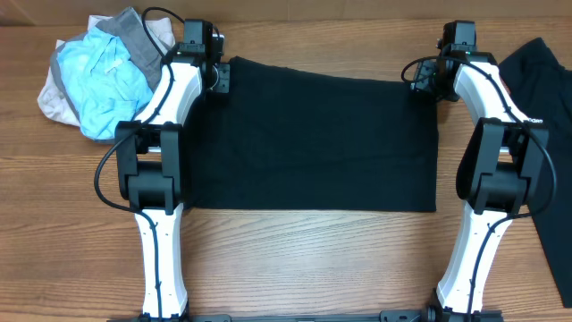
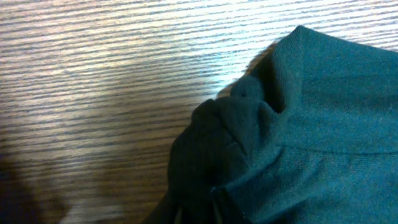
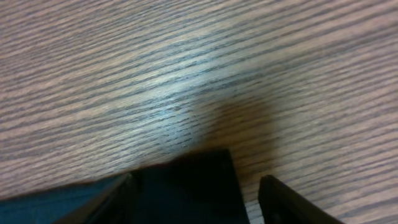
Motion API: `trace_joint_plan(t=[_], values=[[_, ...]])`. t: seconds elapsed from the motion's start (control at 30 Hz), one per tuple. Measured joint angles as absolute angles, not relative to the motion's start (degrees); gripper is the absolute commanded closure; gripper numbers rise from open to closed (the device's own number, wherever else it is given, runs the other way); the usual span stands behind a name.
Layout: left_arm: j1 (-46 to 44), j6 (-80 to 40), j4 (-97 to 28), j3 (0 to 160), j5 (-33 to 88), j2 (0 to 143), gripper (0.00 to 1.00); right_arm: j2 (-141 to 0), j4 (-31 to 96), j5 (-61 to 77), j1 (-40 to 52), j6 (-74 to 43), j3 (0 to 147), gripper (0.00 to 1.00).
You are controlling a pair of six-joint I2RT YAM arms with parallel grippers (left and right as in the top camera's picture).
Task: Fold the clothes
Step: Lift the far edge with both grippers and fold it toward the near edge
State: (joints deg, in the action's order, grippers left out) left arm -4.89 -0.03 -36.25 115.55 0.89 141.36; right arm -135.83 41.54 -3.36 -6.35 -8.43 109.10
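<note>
From overhead I can't properly see the fingertips of the left gripper (image 1: 217, 80) or the right gripper (image 1: 420, 79). Each wrist covers its own fingers at a far corner of the clothes (image 1: 313, 143). In the left wrist view a bunched lump of cloth at the bottom edge looks pinched, but the tips themselves don't show. In the right wrist view both fingers (image 3: 283, 202) stand apart, blurred, dark and cut off by the bottom edge. Whether they touch the corner between them I can't tell. The left arm (image 1: 165, 98) hides part of the bundle (image 1: 94, 80). The second black garment (image 1: 545, 80) runs off the right edge.
</note>
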Motion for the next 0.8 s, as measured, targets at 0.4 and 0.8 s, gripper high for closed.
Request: trace_joint_plan(t=[0.4, 0.8], values=[[-4.89, -0.03, -36.01, 115.55, 0.89, 141.36, 0.89, -137.38, 41.12, -3.22, -6.33, -9.89, 109.6, 0.55], [-4.89, -1.65, -34.2, 115.55, 0.91, 141.36, 0.96, -137.49, 42.09, -5.56, -6.28, -12.43, 109.78, 0.96]])
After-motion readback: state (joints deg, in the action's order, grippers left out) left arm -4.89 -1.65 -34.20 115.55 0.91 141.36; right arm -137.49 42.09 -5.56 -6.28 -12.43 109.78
